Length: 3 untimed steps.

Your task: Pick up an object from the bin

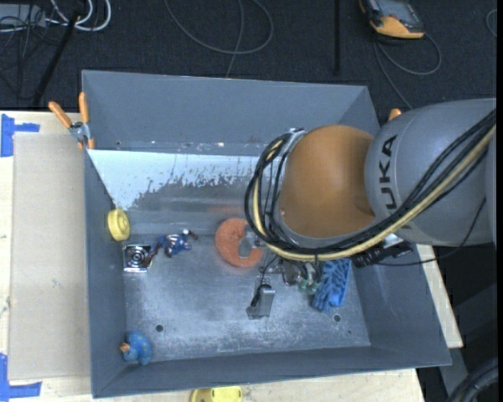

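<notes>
My gripper (259,304) reaches down under the orange dome to the bin floor, right of the middle. Just up and to its left lies a flat orange ring (232,241), partly hidden by the arm's cables. A blue bristly brush-like thing (332,285) lies close on the gripper's right, its upper end under the arm. I see nothing held in the gripper.
Along the left side of the bin lie a yellow round piece (118,224), a small shiny metal square (137,258) and a little blue figure (176,244). A blue and yellow toy (137,349) sits in the front left corner. The arm covers the bin's right rear.
</notes>
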{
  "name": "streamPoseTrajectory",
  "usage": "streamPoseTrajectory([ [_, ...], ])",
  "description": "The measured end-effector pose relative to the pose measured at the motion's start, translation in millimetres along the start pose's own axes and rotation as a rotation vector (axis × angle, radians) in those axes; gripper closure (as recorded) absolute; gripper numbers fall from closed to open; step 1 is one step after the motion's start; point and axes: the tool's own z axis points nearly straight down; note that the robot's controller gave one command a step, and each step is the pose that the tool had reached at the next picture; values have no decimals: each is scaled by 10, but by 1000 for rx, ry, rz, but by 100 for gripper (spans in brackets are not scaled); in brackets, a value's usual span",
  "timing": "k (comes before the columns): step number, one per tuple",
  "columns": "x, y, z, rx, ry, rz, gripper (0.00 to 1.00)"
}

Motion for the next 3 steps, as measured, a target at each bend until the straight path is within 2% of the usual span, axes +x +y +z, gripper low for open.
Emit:
streamPoseTrajectory([
  [1,-460,-344,120,1,12,-17,0],
  [2,-752,-511,182,4,-1,-27,0],
  [3,-739,-392,567,1,3,76,0],
])
